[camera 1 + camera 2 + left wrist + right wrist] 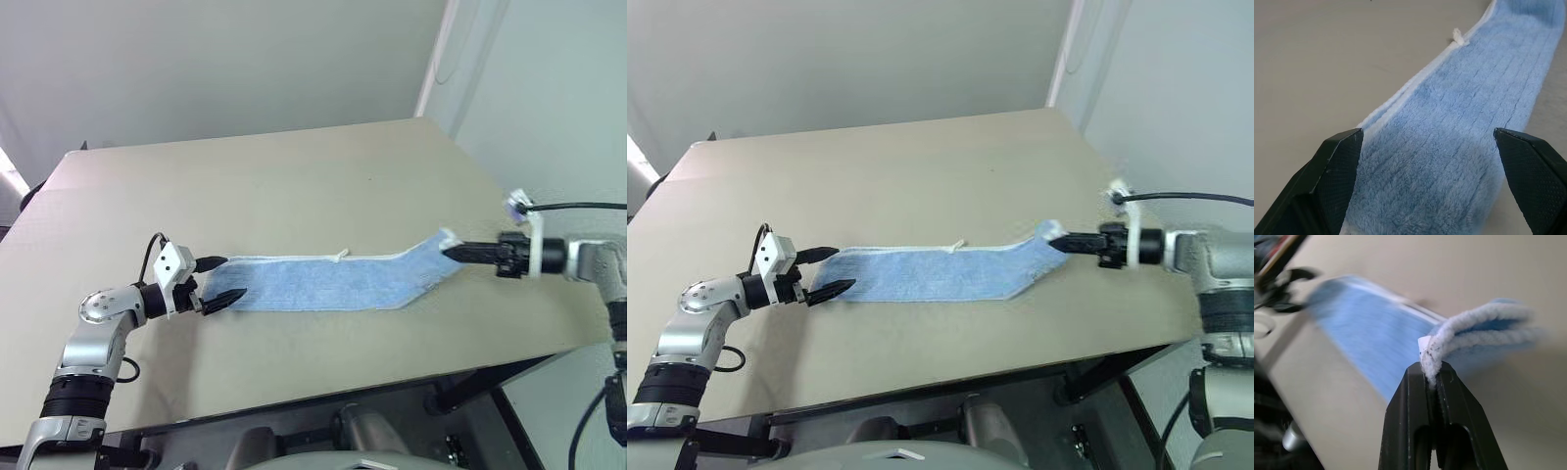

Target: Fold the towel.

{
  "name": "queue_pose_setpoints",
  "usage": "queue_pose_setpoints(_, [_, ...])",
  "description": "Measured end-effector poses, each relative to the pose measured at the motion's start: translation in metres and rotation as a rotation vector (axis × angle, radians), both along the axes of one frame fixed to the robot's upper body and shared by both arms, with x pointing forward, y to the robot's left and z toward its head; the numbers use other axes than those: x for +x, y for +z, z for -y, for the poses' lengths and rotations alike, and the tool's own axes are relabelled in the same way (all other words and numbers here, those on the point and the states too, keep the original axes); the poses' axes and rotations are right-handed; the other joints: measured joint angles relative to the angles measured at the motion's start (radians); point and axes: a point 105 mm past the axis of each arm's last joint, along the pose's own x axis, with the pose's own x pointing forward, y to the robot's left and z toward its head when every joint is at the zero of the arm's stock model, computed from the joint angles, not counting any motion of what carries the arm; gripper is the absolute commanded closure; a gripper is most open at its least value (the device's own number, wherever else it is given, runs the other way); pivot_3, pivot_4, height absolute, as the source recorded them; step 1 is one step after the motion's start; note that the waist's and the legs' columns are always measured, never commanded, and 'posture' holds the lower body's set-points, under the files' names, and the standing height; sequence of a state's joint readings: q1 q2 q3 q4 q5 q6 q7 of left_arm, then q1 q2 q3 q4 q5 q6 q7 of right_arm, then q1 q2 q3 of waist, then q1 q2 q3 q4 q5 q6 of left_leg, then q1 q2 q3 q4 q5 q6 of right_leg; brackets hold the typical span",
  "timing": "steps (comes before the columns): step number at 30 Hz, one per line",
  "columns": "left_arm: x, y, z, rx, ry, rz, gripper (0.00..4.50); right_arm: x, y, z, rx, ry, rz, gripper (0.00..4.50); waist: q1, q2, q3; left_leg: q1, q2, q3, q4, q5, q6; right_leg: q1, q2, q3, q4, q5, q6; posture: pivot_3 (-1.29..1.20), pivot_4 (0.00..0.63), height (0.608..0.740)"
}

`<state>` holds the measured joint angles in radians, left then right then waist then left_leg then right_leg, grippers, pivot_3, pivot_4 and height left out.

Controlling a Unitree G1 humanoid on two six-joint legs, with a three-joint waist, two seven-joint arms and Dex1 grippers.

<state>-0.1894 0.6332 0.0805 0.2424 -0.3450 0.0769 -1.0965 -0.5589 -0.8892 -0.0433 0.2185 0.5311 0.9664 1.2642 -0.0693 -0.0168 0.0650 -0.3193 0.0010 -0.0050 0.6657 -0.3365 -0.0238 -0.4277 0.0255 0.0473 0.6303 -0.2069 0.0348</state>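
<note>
The left gripper [217, 281] is seen at the near left of the table [294, 176], its 2 black fingers spread wide apart, with the left end of the towel [333, 282] lying between them on the tabletop. In the left wrist view the fingers [1327, 186] stand on either side of the blue pile, and whether they touch it cannot be told. The right gripper [453, 252] is seen at the right side of the table, its fingers pressed together on the right end of the towel, and the pinched white edging is shown doubled between the fingertips [1427, 382] in the right wrist view, beside a small white label [1422, 345]. The towel is laid as a long, narrow, light blue strip across the near part of the table, flat over most of its length and lifted off the surface at its right end, where it is held. A small white loop [342, 255] is seen on the far edge of the strip, near its middle. Beyond the towel, the bare beige tabletop extends to a pale wall [245, 59].
</note>
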Motion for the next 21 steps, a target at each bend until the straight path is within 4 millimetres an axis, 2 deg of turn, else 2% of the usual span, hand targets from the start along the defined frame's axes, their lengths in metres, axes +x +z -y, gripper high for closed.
queue_pose_setpoints(2, [0.001,0.001,-0.002,-0.003,0.009,0.000,0.00,-0.002,0.002,-0.031,0.006,0.099,0.047,4.45,0.001,-0.001,0.000,0.000,0.001,-0.001,0.000,0.000,0.000,0.000,0.000,-0.001,0.000,0.000,0.001,0.00,0.000,0.740])
queue_pose_setpoints(4, [0.001,0.001,-0.002,-0.007,0.015,-0.001,0.00,-0.004,-0.006,-0.058,0.016,0.172,0.042,4.45,0.001,-0.001,0.000,-0.001,0.001,0.000,0.000,0.000,0.000,0.000,-0.001,0.000,0.000,0.001,0.001,0.00,0.000,0.740])
queue_pose_setpoints(9, [0.002,0.001,-0.003,-0.009,0.024,-0.010,0.00,-0.002,-0.022,-0.097,0.018,0.248,0.011,4.45,0.003,-0.001,0.000,-0.002,-0.001,0.000,0.000,0.000,0.000,-0.001,-0.005,0.001,-0.001,0.001,0.001,0.00,0.000,0.740])
queue_pose_setpoints(12, [0.003,0.001,-0.002,-0.010,0.025,-0.007,0.00,0.006,-0.036,-0.113,0.007,0.246,-0.022,4.45,0.002,-0.001,-0.001,-0.002,-0.001,0.000,0.000,0.000,0.000,-0.001,-0.005,0.002,-0.001,0.001,0.001,0.00,0.000,0.740])
queue_pose_setpoints(16, [0.003,0.001,-0.002,-0.010,0.028,-0.007,0.00,0.006,-0.061,-0.125,-0.024,0.258,-0.096,4.45,0.003,-0.001,-0.001,-0.001,-0.001,0.000,0.000,0.000,0.000,-0.002,-0.005,0.002,-0.001,0.001,0.001,0.00,0.000,0.740])
queue_pose_setpoints(19, [0.003,0.001,-0.001,-0.014,0.031,-0.006,0.00,0.008,-0.066,-0.136,-0.011,0.278,-0.105,4.45,0.001,-0.001,-0.001,-0.002,-0.001,-0.001,0.000,0.000,0.000,-0.002,-0.005,0.002,0.000,0.001,0.001,0.00,0.000,0.740])
queue_pose_setpoints(21, [0.004,0.000,-0.001,-0.015,0.036,-0.005,0.00,0.008,-0.064,-0.138,-0.008,0.294,-0.081,3.96,0.001,-0.001,-0.001,-0.001,-0.001,-0.001,0.000,0.000,0.000,-0.002,-0.005,0.002,0.000,0.001,0.002,0.00,0.000,0.740])
